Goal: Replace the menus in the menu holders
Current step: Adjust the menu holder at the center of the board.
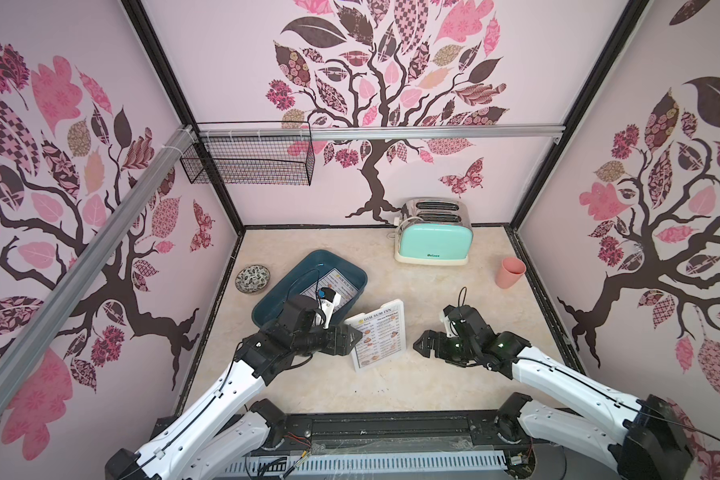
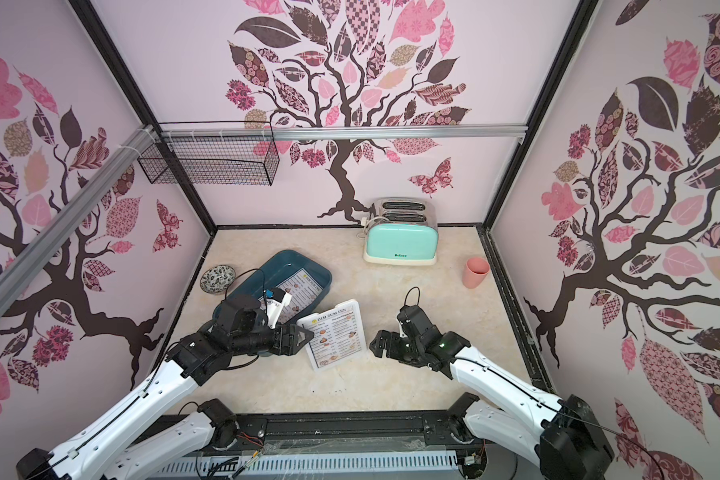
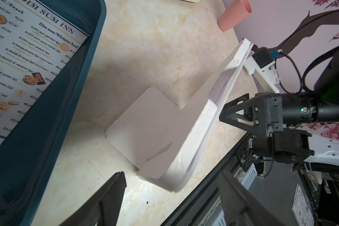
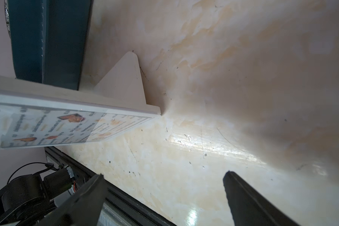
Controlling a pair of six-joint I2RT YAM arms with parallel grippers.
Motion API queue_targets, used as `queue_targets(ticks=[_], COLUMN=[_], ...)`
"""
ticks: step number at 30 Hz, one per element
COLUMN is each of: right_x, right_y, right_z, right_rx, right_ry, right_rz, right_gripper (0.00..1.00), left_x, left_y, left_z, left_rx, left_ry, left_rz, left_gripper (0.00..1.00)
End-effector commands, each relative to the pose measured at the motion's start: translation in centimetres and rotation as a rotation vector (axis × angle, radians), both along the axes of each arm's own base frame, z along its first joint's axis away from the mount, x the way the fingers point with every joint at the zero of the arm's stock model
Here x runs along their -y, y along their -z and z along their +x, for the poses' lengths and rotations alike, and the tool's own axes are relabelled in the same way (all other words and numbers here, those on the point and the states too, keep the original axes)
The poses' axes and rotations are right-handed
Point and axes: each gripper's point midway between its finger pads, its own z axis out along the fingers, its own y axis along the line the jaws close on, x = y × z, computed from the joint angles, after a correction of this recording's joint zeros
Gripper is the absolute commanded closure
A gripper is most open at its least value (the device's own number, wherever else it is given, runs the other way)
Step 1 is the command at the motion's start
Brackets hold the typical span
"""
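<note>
Flanking the menu holder (image 3: 151, 125), left hand (image 1: 352, 338) and right hand (image 1: 417, 344) stand wide; a skewed left pinch could tip it or crease its menu (image 1: 379, 336)

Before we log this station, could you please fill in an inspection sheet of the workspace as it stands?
Surface: beige marbled table, lightly scuffed.
Job's things: one menu in the standing holder; second menu lying in the tray.
Clutter: toaster, pink cup, patterned dish.
Grippers: left gripper open, fingers at the holder's edge; right gripper open, empty, apart from the holder.
Cables: loop at each wrist camera; toaster cord wound up.
Surroundings: tree-decal walls; wire basket on the back rail.
</note>
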Motion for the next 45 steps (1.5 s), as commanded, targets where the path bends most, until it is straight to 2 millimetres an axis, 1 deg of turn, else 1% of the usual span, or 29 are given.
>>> queue_targets(ticks=[1, 3, 8, 13, 17, 21, 23, 25, 28, 30, 33, 38, 40, 42, 45], right_x=[-1.1, -1.5, -2.4, -2.3, -1.6, -1.6, -2.0, -2.5, -3.1, -3.1, -2.8, -1.9, -1.5, -1.1, -0.7], right_y=[-0.1, 0.3, 0.5, 1.1, 1.4, 1.5, 1.4, 1.2, 0.9, 0.8, 0.7, 0.9, 1.0, 1.1, 1.1], right_z=[0.7, 0.7, 1.4, 2.6, 3.9, 4.9, 5.5, 6.0, 6.6, 6.8, 6.7, 5.7, 5.2, 4.9, 4.5], right_rx=[0.018, 0.004, 0.004, -0.002, 0.01, 0.031, 0.035, 0.037, 0.041, 0.044, 0.047, 0.04, 0.034, 0.031, 0.038], right_ry=[-0.015, -0.028, -0.037, -0.003, 0.037, 0.057, 0.048, 0.033, 0.017, 0.017, 0.014, 0.018, 0.019, 0.023, 0.03], right_rz=[0.038, 0.044, 0.061, 0.01, -0.059, -0.057, -0.051, -0.051, -0.046, -0.048, -0.055, -0.065, -0.072, -0.077, -0.078], right_gripper=[0.0, 0.0, 0.0, 0.0, 0.0, 0.0, 0.0, 0.0, 0.0, 0.0, 0.0, 0.0, 0.0, 0.0, 0.0], left_x=[0.9, 1.5, 2.8, 3.4, 4.0, 4.6, 4.7, 4.6, 3.9, 3.2, 2.1, 1.5, 1.2, 1.0, 1.5], left_y=[-0.3, -0.2, -0.3, -0.2, -0.1, 0.5, 1.2, 1.4, 1.4, 1.1, 0.6, 0.4, 0.0, -0.3, -0.5], left_z=[0.1, -0.1, -0.3, -0.7, -1.2, -2.1, -2.6, -2.7, -2.1, -1.5, -1.2, -2.0, -2.3, -2.5, -2.6], left_rx=[0.0, -0.007, -0.006, -0.013, -0.021, -0.038, -0.056, -0.06, -0.037, -0.005, 0.034, 0.015, 0.01, 0.013, 0.017], left_ry=[0.016, 0.039, 0.09, 0.127, 0.165, 0.208, 0.224, 0.22, 0.176, 0.137, 0.102, 0.125, 0.134, 0.137, 0.164], left_rz=[-0.051, -0.053, -0.056, -0.076, -0.106, -0.097, -0.083, -0.078, -0.047, -0.02, 0.028, 0.069, 0.081, 0.086, 0.073], left_gripper=[0.24, 0.28, 0.33, 0.36, 0.38, 0.38, 0.39, 0.41, 0.47, 0.47, 0.48, 0.5, 0.54, 0.56, 0.62])
